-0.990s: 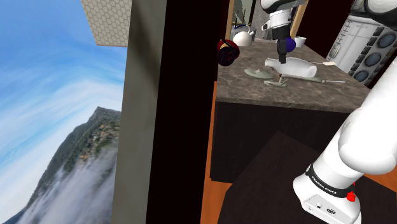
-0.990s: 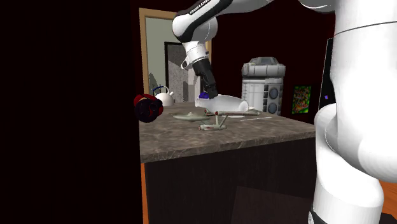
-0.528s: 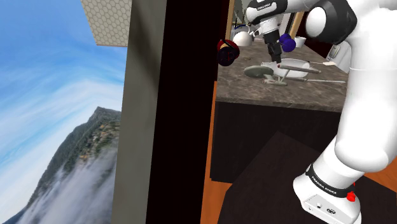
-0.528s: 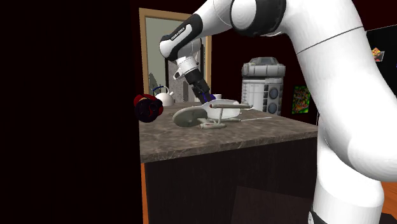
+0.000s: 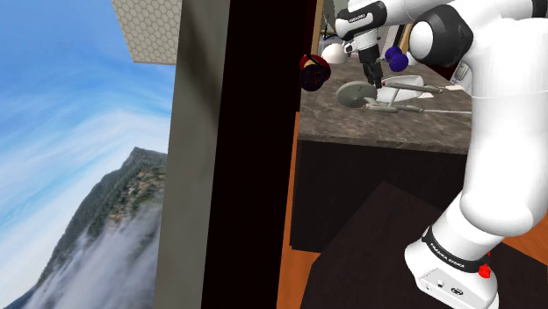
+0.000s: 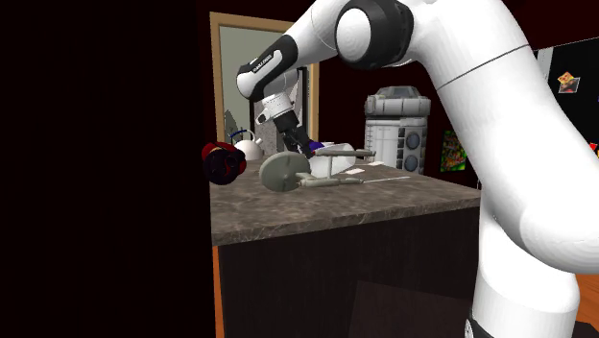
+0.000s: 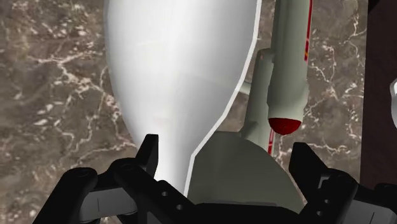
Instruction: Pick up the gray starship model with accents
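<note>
The gray starship model (image 6: 284, 173) rests tilted on the marble counter (image 6: 317, 209), its round saucer turned toward the second exterior view and its red-striped engine tubes (image 7: 289, 63) trailing behind. My black gripper (image 6: 296, 148) comes down from above and is open over the model near the saucer. In the shoulder view the starship model (image 5: 358, 92) sits under the gripper (image 5: 374, 82) at the counter's (image 5: 369, 127) far side. In the wrist view the saucer (image 7: 235, 172) lies between the fingers of the gripper (image 7: 228, 156).
A white bottle (image 7: 172, 76) lies on the counter right behind the model. A red and dark blue round object (image 6: 223, 161) and a white teapot (image 6: 250, 147) stand at the counter's far corner. A grey barrel-shaped unit (image 6: 396, 130) stands behind. A thin rod (image 5: 448, 112) lies on the counter.
The open gripper came against the starship model and tipped it on the counter, shifting toward the teapot. The model tipped so its saucer now faces outward.
</note>
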Tool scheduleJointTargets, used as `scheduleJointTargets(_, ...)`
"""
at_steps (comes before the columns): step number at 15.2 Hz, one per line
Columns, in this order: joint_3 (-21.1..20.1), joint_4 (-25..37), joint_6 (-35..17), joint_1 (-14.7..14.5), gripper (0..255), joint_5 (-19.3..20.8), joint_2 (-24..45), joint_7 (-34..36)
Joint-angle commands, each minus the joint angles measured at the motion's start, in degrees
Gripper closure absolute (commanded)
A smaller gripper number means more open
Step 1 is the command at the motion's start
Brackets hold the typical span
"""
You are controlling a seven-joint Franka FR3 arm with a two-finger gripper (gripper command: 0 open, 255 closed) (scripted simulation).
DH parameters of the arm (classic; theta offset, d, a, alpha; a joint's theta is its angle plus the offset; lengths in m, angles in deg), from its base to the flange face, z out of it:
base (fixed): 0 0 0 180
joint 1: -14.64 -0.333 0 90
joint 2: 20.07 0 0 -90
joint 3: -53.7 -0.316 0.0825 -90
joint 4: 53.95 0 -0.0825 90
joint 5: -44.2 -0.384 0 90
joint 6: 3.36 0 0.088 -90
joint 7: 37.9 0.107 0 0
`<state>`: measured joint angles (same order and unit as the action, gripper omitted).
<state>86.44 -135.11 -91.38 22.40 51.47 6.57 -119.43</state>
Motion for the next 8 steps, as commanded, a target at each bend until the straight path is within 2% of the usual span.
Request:
scheduleJointTargets(1,-0.01,-2.37,1.79,0.63,0,-0.47,2.17,0.47)
scheduleJointTargets(3,-0.14,-2.36,1.80,0.73,0,-0.41,2.14,0.51)
scheduleJointTargets(4,-0.20,0.25,3.22,1.32,255,-0.83,3.31,-0.11)
scheduleJointTargets(8,-0.45,1.05,2.65,1.87,255,-1.48,4.76,-0.26)
